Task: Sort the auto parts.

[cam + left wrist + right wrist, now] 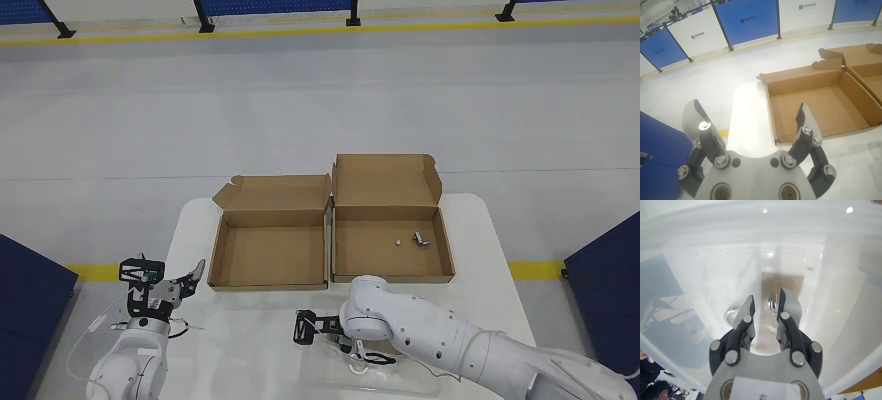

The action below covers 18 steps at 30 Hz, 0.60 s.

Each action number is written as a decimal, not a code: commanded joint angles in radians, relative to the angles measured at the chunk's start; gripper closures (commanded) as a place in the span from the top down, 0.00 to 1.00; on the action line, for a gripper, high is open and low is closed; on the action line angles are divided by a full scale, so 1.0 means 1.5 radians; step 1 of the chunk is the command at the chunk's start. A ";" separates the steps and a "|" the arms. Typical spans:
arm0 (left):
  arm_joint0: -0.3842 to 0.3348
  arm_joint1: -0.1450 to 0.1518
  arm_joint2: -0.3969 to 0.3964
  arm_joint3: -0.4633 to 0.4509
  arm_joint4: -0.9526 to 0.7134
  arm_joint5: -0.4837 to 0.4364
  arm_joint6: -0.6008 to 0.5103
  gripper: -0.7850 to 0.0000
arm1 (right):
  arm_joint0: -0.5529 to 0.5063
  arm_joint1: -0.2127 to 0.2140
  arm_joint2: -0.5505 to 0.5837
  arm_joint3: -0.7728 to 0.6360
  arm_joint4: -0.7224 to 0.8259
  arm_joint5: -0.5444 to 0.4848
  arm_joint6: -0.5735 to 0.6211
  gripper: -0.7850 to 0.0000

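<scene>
My right gripper [767, 295] is open and sits low inside a clear plastic tray [829, 306]. A small silver bolt [771, 305] lies between its fingers, close to one pad. A silver ring-shaped part [730, 314] rests just outside the other finger. In the top view this gripper [300, 329] is at the table's front middle, by the clear tray [380, 368]. My left gripper [749, 105] is open and holds nothing. It hovers over the table's left side [166, 284], short of the empty left cardboard box [819, 106]. The right box [390, 245] holds two small metal parts [420, 239].
The two open cardboard boxes [270, 255] stand side by side at the back of the white table [480, 300], lids folded back. Blue and white partition panels [745, 20] stand beyond the floor. A blue panel [25, 290] is close to the table's left edge.
</scene>
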<state>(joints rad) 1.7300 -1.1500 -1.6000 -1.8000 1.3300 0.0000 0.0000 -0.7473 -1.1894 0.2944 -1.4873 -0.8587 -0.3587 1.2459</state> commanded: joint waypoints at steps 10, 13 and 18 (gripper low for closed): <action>0.000 0.000 0.000 0.000 0.000 0.000 0.000 1.00 | -0.012 0.000 0.016 -0.012 -0.017 0.005 0.019 0.30; 0.000 0.000 0.000 0.000 0.000 0.000 0.000 1.00 | -0.016 0.001 0.021 -0.015 -0.021 0.008 0.024 0.26; 0.000 0.000 0.000 0.000 0.000 0.000 0.000 1.00 | -0.023 0.003 0.030 -0.019 -0.026 0.006 0.028 0.20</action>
<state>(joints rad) 1.7300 -1.1500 -1.6000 -1.8000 1.3300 0.0000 0.0000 -0.7793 -1.1851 0.3370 -1.5152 -0.8966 -0.3482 1.2870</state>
